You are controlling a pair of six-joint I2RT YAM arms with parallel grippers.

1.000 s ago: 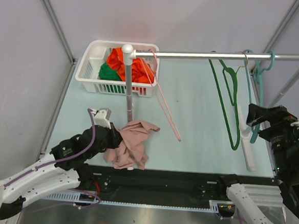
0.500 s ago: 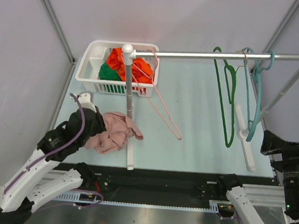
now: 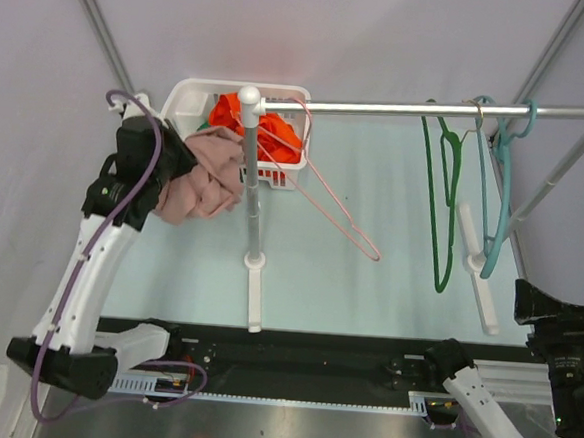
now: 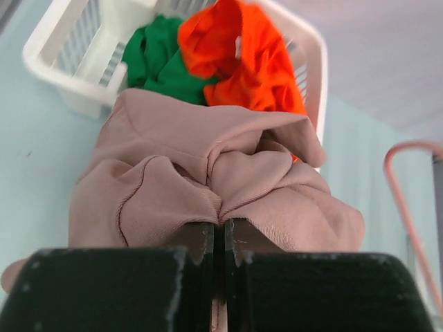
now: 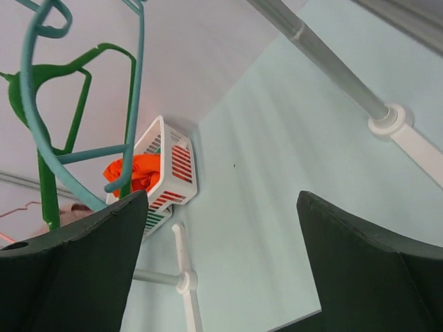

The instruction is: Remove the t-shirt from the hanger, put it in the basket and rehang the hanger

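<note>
At the left end of the rack, the t-shirt [image 3: 197, 177] is shown as a crumpled pink bundle, free of every hanger. From above it is seen overlapping the near left corner of the basket [image 4: 315, 76], with most of its bulk outside the rim and just beside the rack's upright post [image 3: 251, 191]. The left gripper [image 4: 221, 238] is clenched on a fold of the cloth; in the wrist view its jaws are pressed almost together, with fabric bunched directly ahead of them. An orange garment [image 4: 242, 55] and a green garment [image 4: 163, 59] are already held in the basket beyond the bundle. The pink hanger [image 3: 370, 255] is left bare on the rail [image 3: 380, 108], tilted with its lower end swung out toward the right. Farther right, a green hanger [image 3: 440, 285] and a teal hanger [image 3: 489, 263] are hung empty. The right gripper [image 5: 221, 256] is parked near the right corner of the table [image 3: 375, 185], its jaws spread wide and nothing between them.

The removal itself is judged complete, and the step in hand is taken to be the carrying of the shirt to the basket. For the next move, the bundle would need to be brought fully over the opening, clear of the post, before the grip is released.
</note>
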